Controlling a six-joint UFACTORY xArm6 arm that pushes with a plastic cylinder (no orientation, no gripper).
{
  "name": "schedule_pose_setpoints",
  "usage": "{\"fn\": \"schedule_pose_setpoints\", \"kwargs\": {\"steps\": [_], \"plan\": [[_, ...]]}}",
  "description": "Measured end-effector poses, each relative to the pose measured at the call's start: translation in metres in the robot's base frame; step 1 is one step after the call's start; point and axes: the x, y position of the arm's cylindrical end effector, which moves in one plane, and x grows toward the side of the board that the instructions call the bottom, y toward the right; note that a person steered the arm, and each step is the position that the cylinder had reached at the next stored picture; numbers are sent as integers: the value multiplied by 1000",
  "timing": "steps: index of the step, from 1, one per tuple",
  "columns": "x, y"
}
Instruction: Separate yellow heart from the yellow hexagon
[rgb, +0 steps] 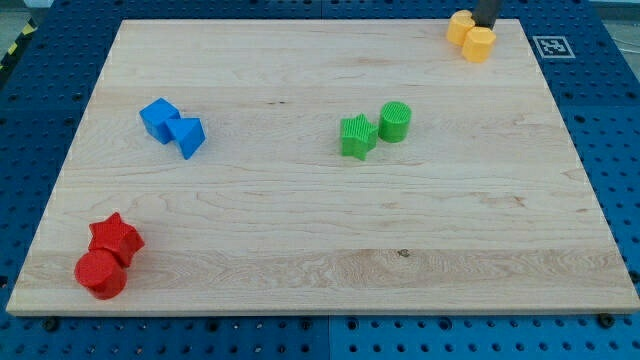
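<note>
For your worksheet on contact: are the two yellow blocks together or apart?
Together: the yellow heart and yellow hexagon touch at the board's top right; my tip is beside them.

Yellow heart (460, 25) touching yellow hexagon (479, 44), board's top-right corner.

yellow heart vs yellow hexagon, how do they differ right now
The yellow heart lies nearer the view's left; the yellow hexagon sits lower and further right. My tip stands just behind the hexagon, right of the heart. Both are yellow, touching, at the board's top right corner.
</note>
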Motion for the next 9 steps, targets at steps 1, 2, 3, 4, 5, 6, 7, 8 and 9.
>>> {"fn": "schedule_pose_setpoints", "kwargs": {"steps": [1,2,3,4,5,6,7,8,9], "plan": [[-10,3],[-13,-15],[-7,-30],[-1,-46],[-1,-68],[4,-79],[17,-71],[20,-83],[20,-108]]}}
